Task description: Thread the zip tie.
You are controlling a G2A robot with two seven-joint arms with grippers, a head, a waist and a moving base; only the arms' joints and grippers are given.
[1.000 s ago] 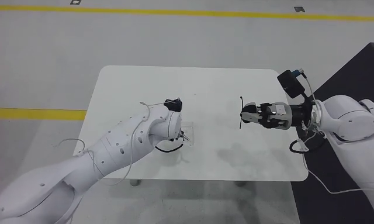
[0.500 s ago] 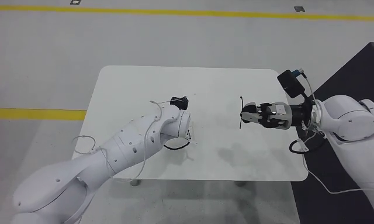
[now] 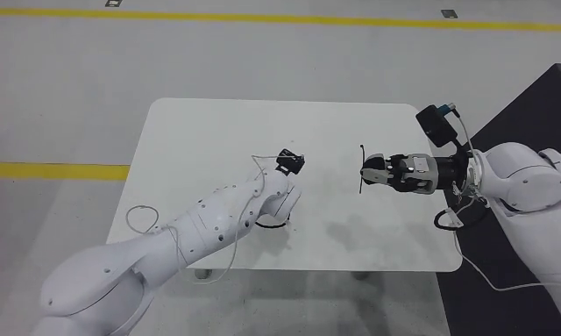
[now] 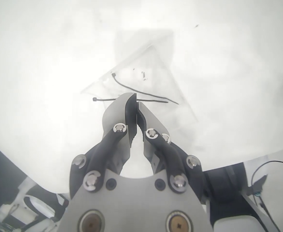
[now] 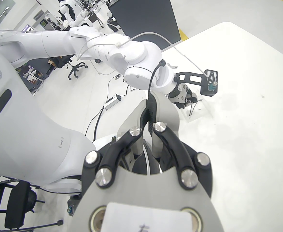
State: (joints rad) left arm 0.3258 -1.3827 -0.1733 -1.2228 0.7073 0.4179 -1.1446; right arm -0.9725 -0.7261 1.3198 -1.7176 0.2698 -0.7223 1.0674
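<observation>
My right gripper (image 3: 366, 171) hangs over the right half of the white table (image 3: 219, 134), shut on a black zip tie (image 3: 361, 159) that stands crosswise to its fingers. My left gripper (image 4: 136, 97) is shut but empty above a second black zip tie (image 4: 100, 99), with the head to one side and the tail to the other. It hovers well above a clear tray (image 4: 160, 56). A third zip tie (image 4: 131, 88) lies curved in that tray. The right wrist view has the left gripper (image 5: 186, 102) over the tray (image 5: 200, 115), thin black strands lying in it.
The left arm's black wrist camera bracket (image 5: 210, 83) sticks out past its gripper toward the table's middle. A dark partition (image 3: 526, 108) stands off the table's right edge. Bare tabletop lies between the two grippers.
The left arm has swung right, toward the table's middle and the right gripper, over the last second. The right arm and its zip tie have kept still.
</observation>
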